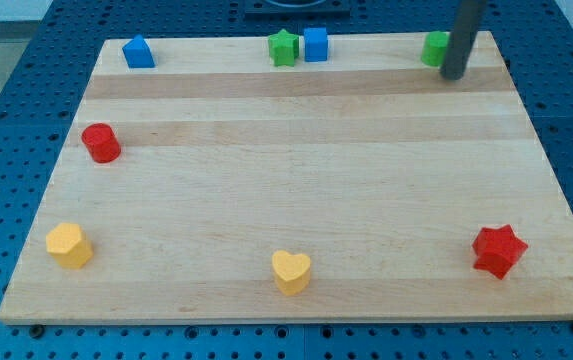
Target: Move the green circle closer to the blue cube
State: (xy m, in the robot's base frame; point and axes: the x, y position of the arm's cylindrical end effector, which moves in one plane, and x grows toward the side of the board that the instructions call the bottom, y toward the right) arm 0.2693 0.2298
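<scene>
Camera view takes in the whole wooden table (286, 200), so I read it from the view's left to the view's right. Along the left side sit a blue block with a peaked top (138, 52) at the top, a red cylinder (100, 143) lower down, and a yellow block (69, 245) near the bottom corner. In the middle, a yellow heart (291, 271) lies by the bottom edge, while at the top edge a green star (283, 48) stands just beside, perhaps touching, the blue cube (315, 44). Further right along that top edge is the green circle (434, 49), well apart from the cube, and a red star (498, 250) sits near the bottom right corner.

My tip (454, 73) rests on the table at the circle's right side, touching it or very nearly so; the rod hides that block's right edge. I judge this placement deliberate: standing on the side away from the cube, a leftward slide would drive the circle along the top edge toward it. This rig carries no fingers, only the rod, so there is no open or closed state to tell. One risk is the circle slipping off the table's top edge during the push.
</scene>
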